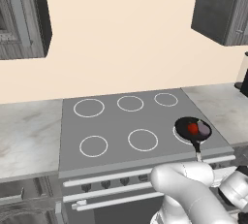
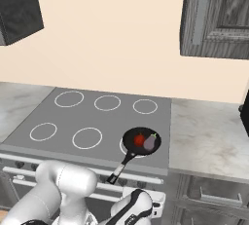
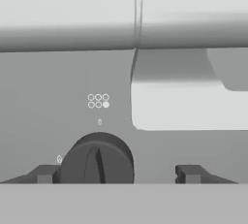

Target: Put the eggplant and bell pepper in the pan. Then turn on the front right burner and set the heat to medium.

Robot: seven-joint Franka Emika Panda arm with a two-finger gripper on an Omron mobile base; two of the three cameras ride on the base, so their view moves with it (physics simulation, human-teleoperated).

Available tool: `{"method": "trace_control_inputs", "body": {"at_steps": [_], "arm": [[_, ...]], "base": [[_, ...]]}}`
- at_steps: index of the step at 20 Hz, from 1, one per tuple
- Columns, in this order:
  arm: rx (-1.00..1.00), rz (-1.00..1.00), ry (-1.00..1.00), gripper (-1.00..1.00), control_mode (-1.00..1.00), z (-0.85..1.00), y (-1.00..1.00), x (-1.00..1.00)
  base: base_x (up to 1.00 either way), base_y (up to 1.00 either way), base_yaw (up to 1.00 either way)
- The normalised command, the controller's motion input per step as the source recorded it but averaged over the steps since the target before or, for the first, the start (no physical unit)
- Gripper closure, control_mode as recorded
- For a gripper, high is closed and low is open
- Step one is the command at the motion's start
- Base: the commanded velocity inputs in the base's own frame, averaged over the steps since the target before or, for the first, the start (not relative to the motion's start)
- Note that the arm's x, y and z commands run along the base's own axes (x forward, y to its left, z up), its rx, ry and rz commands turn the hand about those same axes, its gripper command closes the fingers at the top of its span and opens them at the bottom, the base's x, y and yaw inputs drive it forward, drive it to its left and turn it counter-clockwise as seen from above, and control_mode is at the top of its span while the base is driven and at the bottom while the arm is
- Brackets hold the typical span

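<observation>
pan [image 2: 141, 141]: black
bell pepper [image 2: 139, 140]: bright red
eggplant [image 2: 150, 143]: dull purple-grey
cooktop [image 1: 121, 121]: grey, white rings
knob [image 3: 97, 162]: dark grey

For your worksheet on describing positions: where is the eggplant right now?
The eggplant lies inside the pan on the front right burner, beside the bell pepper, on that pepper's right in both base views.

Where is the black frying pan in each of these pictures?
Left base view: the pan sits at the front right corner of the grey stovetop, right of center in the picture.
Right base view: the pan sits at the stovetop's front right, just below the picture's center.
Hand view: this picture looks at a dark knob on the stove front instead.
Shared landmark: the red pepper inside the pan.
</observation>
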Motion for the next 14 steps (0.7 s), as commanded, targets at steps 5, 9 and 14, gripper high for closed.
{"method": "trace_control_inputs", "body": {"at_steps": [5, 9, 14], "arm": [[0.00, 0.00, 0.00, 1.00, -1.00, 0.00, 0.00, 0.00], [0.00, 0.00, 0.00, 1.00, -1.00, 0.00, 0.00, 0.00], [0.00, 0.00, -0.01, 1.00, -1.00, 0.00, 0.00, 0.00]], "base": [[0.00, 0.00, 0.00], [0.00, 0.00, 0.00], [0.00, 0.00, 0.00]]}}
